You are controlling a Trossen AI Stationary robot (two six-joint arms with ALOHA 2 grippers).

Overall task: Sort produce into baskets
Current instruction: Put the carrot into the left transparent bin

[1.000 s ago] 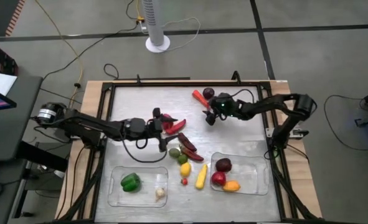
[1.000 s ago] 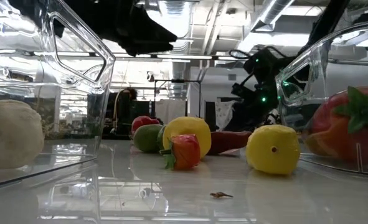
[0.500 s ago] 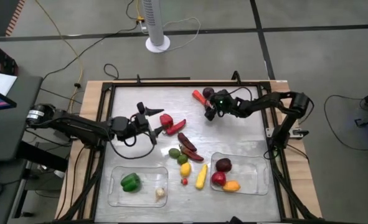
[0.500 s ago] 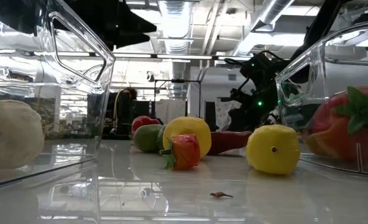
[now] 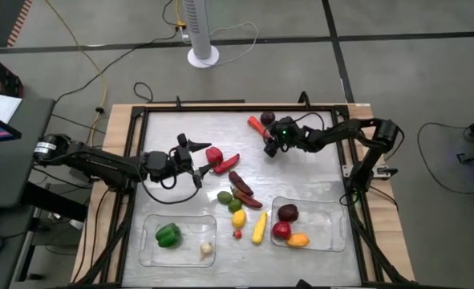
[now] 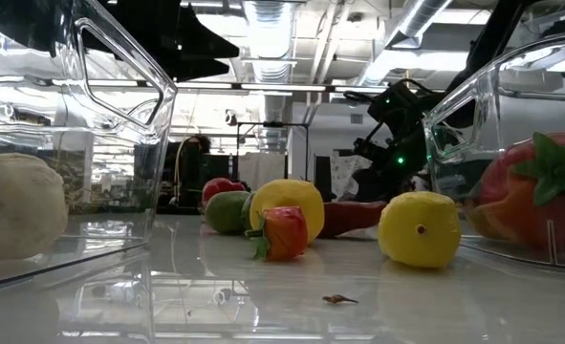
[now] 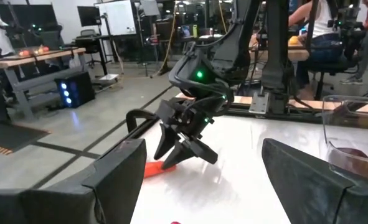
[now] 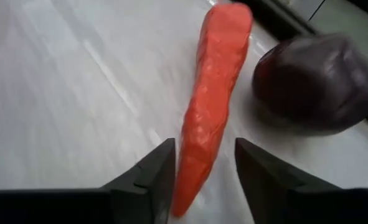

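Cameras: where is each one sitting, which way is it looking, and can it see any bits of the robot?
High view: above the table, looking straight down; shows both arms, left gripper, right gripper.
Low view: at tabletop height, looking level across at the lemon; an arm hangs behind.
Left wrist view: on the left arm, looking across between its own fingers at the right gripper.
Right wrist view: on the right arm, looking down; its fingers straddle the carrot.
Shared: high and right wrist views both show the carrot beside a plum.
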